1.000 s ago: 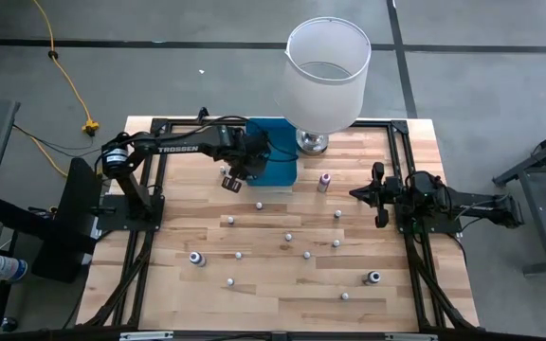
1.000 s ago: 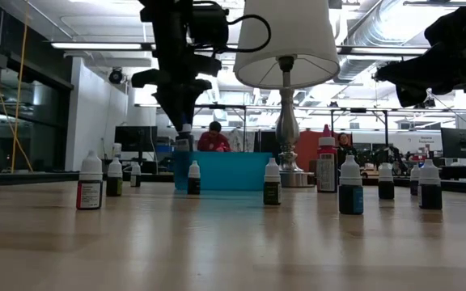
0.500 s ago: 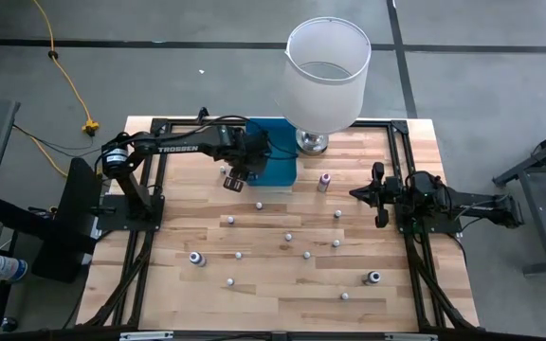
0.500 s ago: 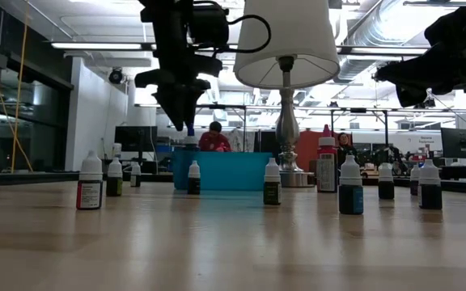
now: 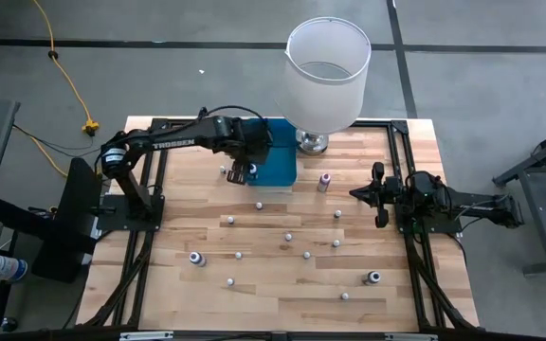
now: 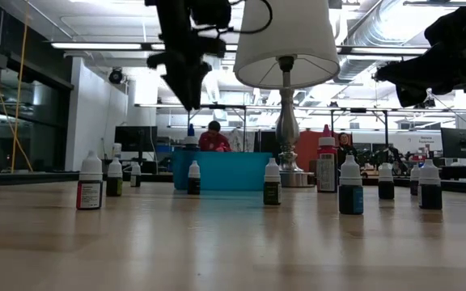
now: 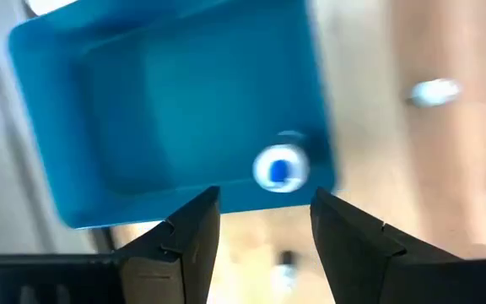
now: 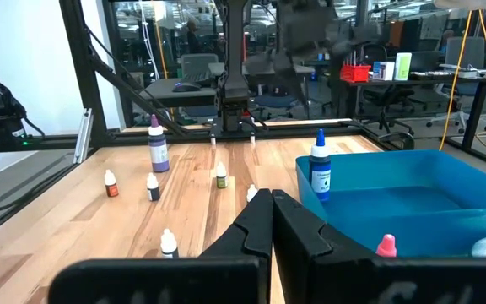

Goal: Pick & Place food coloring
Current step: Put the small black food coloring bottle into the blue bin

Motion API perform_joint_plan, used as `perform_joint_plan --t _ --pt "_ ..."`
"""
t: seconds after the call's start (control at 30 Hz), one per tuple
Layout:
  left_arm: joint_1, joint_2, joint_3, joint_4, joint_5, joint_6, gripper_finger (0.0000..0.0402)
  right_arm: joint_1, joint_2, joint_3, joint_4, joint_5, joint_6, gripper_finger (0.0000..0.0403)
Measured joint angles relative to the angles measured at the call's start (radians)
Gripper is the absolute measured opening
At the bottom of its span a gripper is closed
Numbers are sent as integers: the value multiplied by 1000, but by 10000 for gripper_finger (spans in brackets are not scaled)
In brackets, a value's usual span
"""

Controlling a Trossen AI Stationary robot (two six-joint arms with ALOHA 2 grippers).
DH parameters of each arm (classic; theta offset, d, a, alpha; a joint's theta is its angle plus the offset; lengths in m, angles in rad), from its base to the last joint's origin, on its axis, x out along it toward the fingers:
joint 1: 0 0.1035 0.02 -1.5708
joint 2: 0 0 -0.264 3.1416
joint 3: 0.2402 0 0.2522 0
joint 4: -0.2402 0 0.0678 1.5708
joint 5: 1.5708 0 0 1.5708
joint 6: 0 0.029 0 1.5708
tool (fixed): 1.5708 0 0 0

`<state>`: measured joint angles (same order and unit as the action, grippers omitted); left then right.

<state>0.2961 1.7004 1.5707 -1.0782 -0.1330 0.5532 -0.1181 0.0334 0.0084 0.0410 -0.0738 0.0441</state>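
Observation:
The food coloring bottles are tiny and white-capped, and several stand scattered over the wooden table (image 5: 178, 294), for example one (image 5: 259, 205) and a dark one (image 5: 197, 258). A blue-capped bottle (image 7: 279, 167) stands upright in a corner of the blue bin (image 5: 278, 163), also seen as the blue bottle (image 8: 320, 169). My left gripper (image 7: 264, 241) hangs open above that bottle, holding nothing, high over the bin's left edge (image 6: 191, 89). My right gripper (image 8: 271, 221) is shut and empty at the table's right side (image 5: 358, 193).
A tall lamp with a white shade (image 5: 327, 71) stands right of the bin. A purple bottle (image 5: 324, 180) stands right of the bin. A pink tip (image 8: 386, 245) shows beside the bin. A black frame rail (image 5: 150, 204) borders the table.
My left gripper opened, let go of the blue-capped bottle in the bin and rose. The right arm has not moved.

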Motion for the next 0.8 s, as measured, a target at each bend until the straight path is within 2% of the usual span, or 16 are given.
perform_joint_plan --t 0.13,0.33,0.5,0.7,0.8 --pt "9 -76 -41 4 117 -55 175 0 0 0 0 0 0 0" --pt "18 -226 -187 19 146 -182 175 0 0 0 0 0 0 0" --pt "34 -331 -357 59 152 -430 175 0 0 0 0 0 0 0" --pt "72 -361 -493 93 39 -778 175 0 0 0 0 0 0 0" --pt "108 -341 -509 98 19 -837 175 0 0 0 0 0 0 0"
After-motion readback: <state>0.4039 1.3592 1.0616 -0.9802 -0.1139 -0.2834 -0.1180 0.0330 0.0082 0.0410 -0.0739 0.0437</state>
